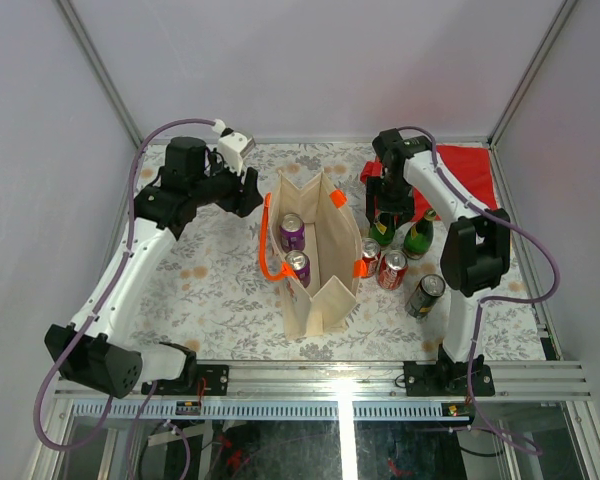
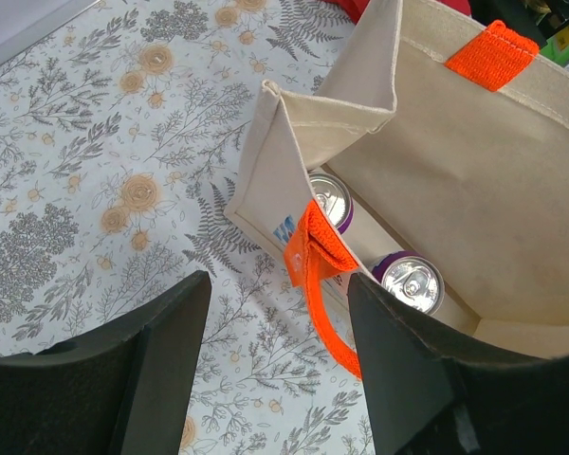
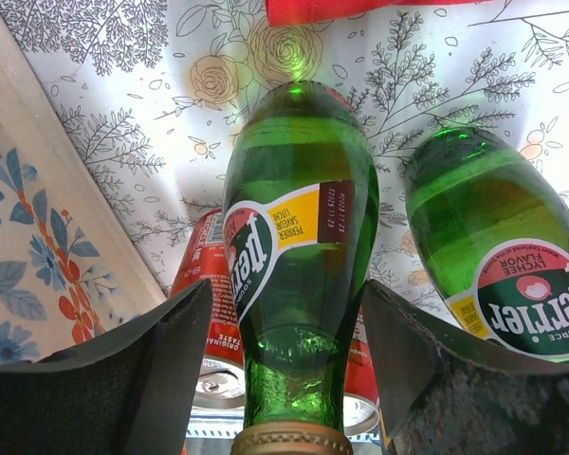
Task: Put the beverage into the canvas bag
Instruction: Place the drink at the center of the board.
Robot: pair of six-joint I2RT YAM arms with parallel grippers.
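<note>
The beige canvas bag [image 1: 332, 232] stands open mid-table with two purple cans [image 1: 292, 231] inside. My left gripper [image 2: 280, 360] is open and empty, hovering by the bag's left orange handle [image 2: 327, 284], above the cans [image 2: 410, 282]. A green glass beverage bottle [image 3: 299, 246] stands upright right of the bag. My right gripper [image 3: 284, 370] straddles its neck from above. Its jaws are open, with a gap showing on each side of the glass. In the top view this gripper [image 1: 388, 205] sits over the bottle [image 1: 382, 232].
A second green bottle [image 3: 493, 246] stands just right of the first. Red cans [image 1: 392, 268] and a dark can [image 1: 426, 296] crowd in front of them. A flat red cloth [image 1: 470, 170] lies at the back right. The bag's floral side [image 3: 38, 246] is close on the left.
</note>
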